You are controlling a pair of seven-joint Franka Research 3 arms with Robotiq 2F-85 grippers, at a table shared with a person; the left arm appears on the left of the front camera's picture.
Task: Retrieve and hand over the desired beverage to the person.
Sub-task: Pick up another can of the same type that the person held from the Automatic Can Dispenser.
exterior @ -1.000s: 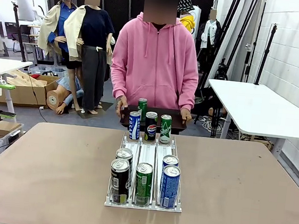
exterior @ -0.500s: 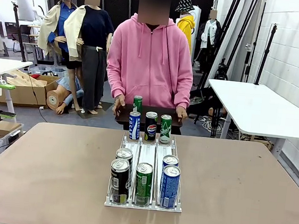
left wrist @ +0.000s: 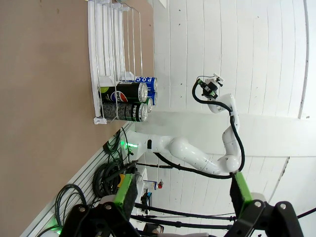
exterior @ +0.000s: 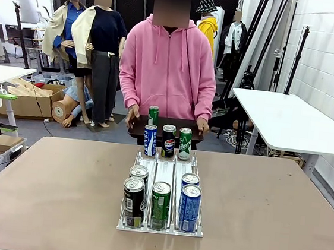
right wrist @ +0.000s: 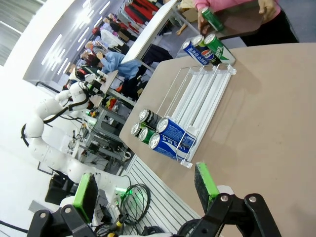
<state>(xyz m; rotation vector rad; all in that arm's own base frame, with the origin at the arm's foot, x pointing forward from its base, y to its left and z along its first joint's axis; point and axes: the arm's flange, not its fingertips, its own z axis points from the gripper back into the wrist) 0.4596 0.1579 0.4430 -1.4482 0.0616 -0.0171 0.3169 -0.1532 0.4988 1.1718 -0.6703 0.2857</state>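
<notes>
Two grippers are in view, each spread wide with nothing between its green pads. The left gripper (left wrist: 182,192) has its fingers (left wrist: 123,190) well apart. Ahead of it stretches the brown table (left wrist: 44,123). Farther along that top lies the white wire rack (left wrist: 106,54), with a cluster of cans (left wrist: 126,101) at the end of the rack nearer the gripper. Past the table's edge the white right arm (left wrist: 197,158) shows.

The right gripper (right wrist: 146,190) is likewise open and empty. Ahead of it the same cluster of cans sits at the rack's near end: black, green and blue in front, two more just behind. The rack's bare lanes run away from the gripper to three cans (right wrist: 205,45) standing side by side at its far end: blue, dark, green. Beyond these, across the table's far edge, the person (exterior: 168,65) in a pink hooded top holds a dark tray (right wrist: 242,22) in both hands. A single green can (right wrist: 212,19) stands on the tray.
</notes>
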